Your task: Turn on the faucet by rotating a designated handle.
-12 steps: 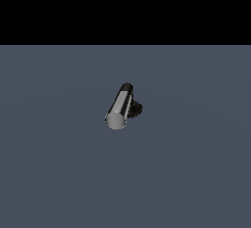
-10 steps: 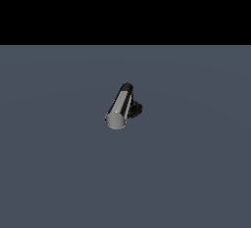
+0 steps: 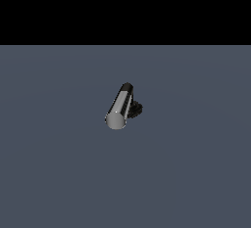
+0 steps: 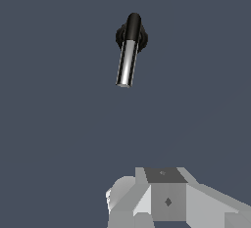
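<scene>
Handle (image 3: 119, 107) looks rigid, glossy, likely slick, so push near its free grey end; gripper (image 4: 166, 200) well apart, finger state can't be told.

You see only part of the white and grey blocky gripper (image 4: 166, 200) in the wrist view, cut off by the frame edge. Its tip end is in frame, but you cannot determine the jaw opening. The exterior view shows no arm.
</scene>
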